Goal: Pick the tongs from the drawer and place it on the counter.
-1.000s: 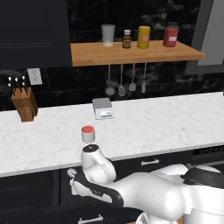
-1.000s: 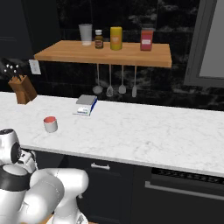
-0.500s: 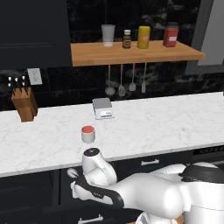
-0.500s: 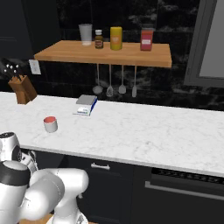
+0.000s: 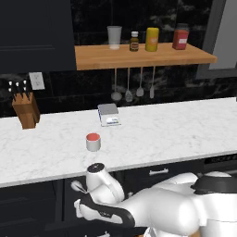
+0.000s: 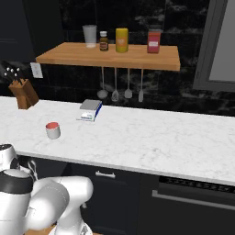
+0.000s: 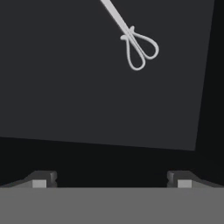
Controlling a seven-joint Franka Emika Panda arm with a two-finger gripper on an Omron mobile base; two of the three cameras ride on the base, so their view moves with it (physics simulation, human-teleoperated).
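Two finger tips of the gripper [image 7: 111,180] sit far apart at the bottom of the hand view, so jaws are wide open w/ nothing between them. The tongs [image 7: 133,38] lie flat on the dark floor of the drawer [image 7: 65,87], ahead of the jaws and a bit toward the right tip, well apart from both tips. Loop end of the tongs points toward the jaws; shaft runs away from them and off the top edge, so the head end can't be seen. Drawer floor's near edge runs across just ahead of the tips, its side edge past the right tip.

In the left base view the arm is bent low under the counter [image 5: 176,129] edge, wrist down in front of the dark cabinets; the gripper itself can't be made out there.

On the counter, above and beyond the jaws: a small cup w/ red top [image 5: 93,141], a small scale [image 5: 109,115] behind it, a knife block [image 5: 26,110] far off to the left. Wooden shelf [image 5: 139,55] higher up carries a glass [image 5: 114,37], a brown bottle [image 5: 134,41], a yellow jar [image 5: 152,39] and a red jar [image 5: 180,37]; ladles and spoons [image 5: 133,89] hang under it.
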